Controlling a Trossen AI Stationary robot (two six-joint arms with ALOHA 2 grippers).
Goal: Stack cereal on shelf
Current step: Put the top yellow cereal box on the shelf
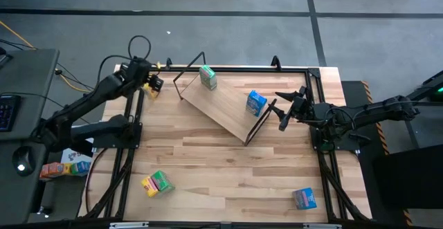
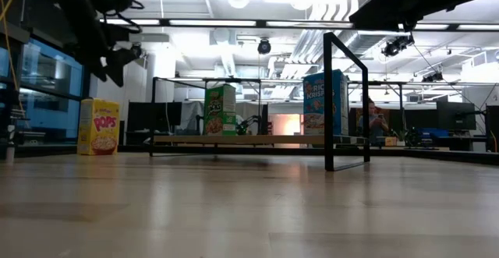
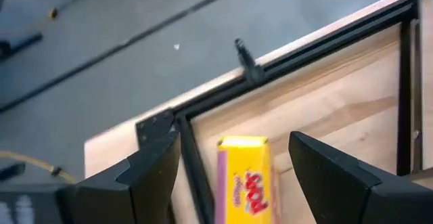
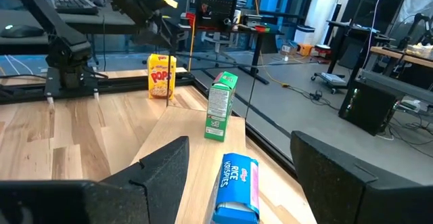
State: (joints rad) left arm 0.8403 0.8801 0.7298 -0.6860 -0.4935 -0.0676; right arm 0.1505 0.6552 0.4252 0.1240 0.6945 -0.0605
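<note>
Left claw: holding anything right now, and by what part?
Nothing held. The left claw is open above the yellow cereal box, fingers apart on either side without touching it. The box stands on the table.

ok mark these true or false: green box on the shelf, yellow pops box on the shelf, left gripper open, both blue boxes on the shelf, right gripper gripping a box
1. A green box stands on the shelf. True.
2. The yellow Pops box stands on the shelf. False: it stands on the table, beside the shelf's far end, under the left gripper.
3. The left gripper is open. True.
4. Both blue boxes are on the shelf. False: one blue box is; the other blue box lies on the table.
5. The right gripper grips a box. False: it is open, holding nothing.
</note>
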